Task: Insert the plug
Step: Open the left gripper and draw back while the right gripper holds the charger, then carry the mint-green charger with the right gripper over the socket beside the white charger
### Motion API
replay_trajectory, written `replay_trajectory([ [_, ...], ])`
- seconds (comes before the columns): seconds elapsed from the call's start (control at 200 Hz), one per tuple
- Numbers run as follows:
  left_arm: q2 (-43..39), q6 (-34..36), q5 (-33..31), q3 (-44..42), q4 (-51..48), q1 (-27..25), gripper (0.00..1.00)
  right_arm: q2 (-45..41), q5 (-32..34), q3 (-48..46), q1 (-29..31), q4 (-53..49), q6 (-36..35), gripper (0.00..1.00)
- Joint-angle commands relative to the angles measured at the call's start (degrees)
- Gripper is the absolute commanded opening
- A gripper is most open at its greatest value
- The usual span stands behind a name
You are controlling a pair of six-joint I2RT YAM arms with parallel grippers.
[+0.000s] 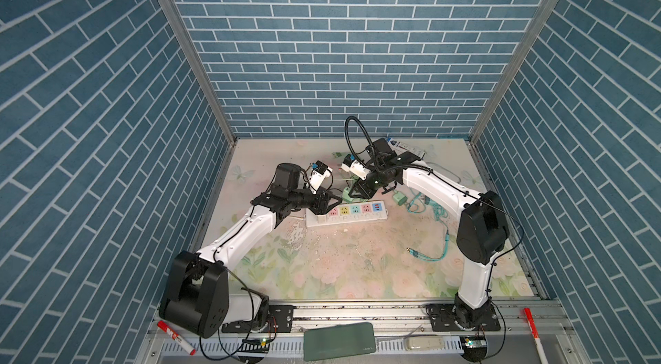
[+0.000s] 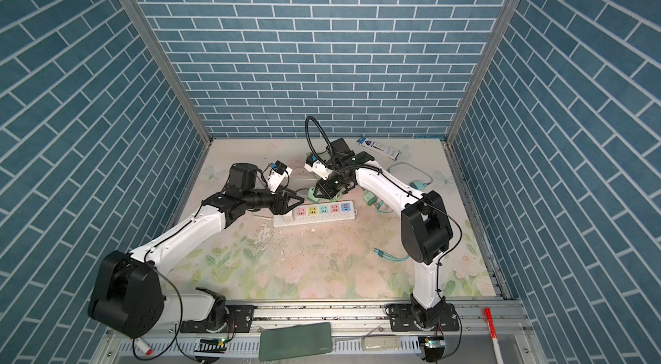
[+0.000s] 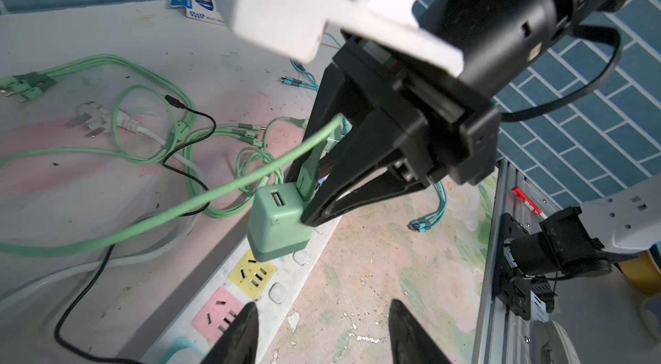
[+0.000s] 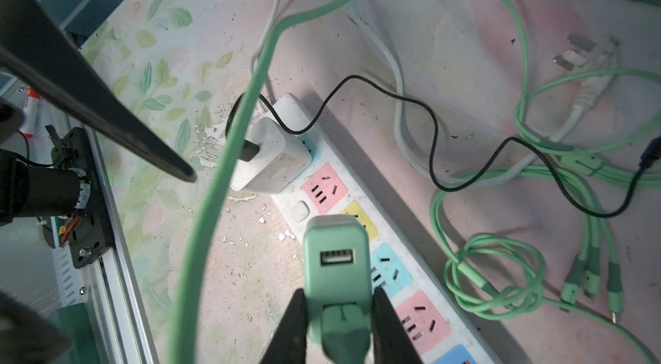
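A mint-green USB charger plug (image 4: 336, 251) with a green cable in its lower port is clamped between the fingers of my right gripper (image 4: 339, 294), which is shut on it. It hangs just over the white power strip (image 1: 361, 219) near the yellow and light-blue sockets, and its prongs are hidden. In both top views the plug (image 1: 348, 194) (image 2: 314, 194) shows just behind the strip (image 2: 332, 219). My left gripper (image 3: 323, 305) is open with nothing between its fingers, at the strip's pink-socket end. One fingertip (image 3: 250, 308) lies over the strip, and the second is over the mat.
A white charger (image 4: 272, 158) with a black cable occupies the strip's end socket. Loose green cables (image 4: 500, 272) and a white three-pin plug (image 4: 579, 54) lie behind the strip. A teal charger (image 1: 400, 198) and cables lie to the right, and a box (image 1: 407, 147) at the back.
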Motion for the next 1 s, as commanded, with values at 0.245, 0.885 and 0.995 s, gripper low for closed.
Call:
replay_trajectory([
  [0.245,-10.5,-5.4,-10.7,-6.7,6.9,0.8,0.6,2.2,5.3,2.8,5.1,1.1,-8.0,0.09],
  [0.885,-18.3,-10.1,-19.4,-12.4,3.4,1.8,0.6,1.7,10.1,-1.3,9.1,8.2,-16.0,0.06],
  [0.995,-18.6,-11.9,-20.1,-14.2,3.6,2.0,0.6,2.3,10.2,-1.4,9.3,7.7,-16.8,0.06],
])
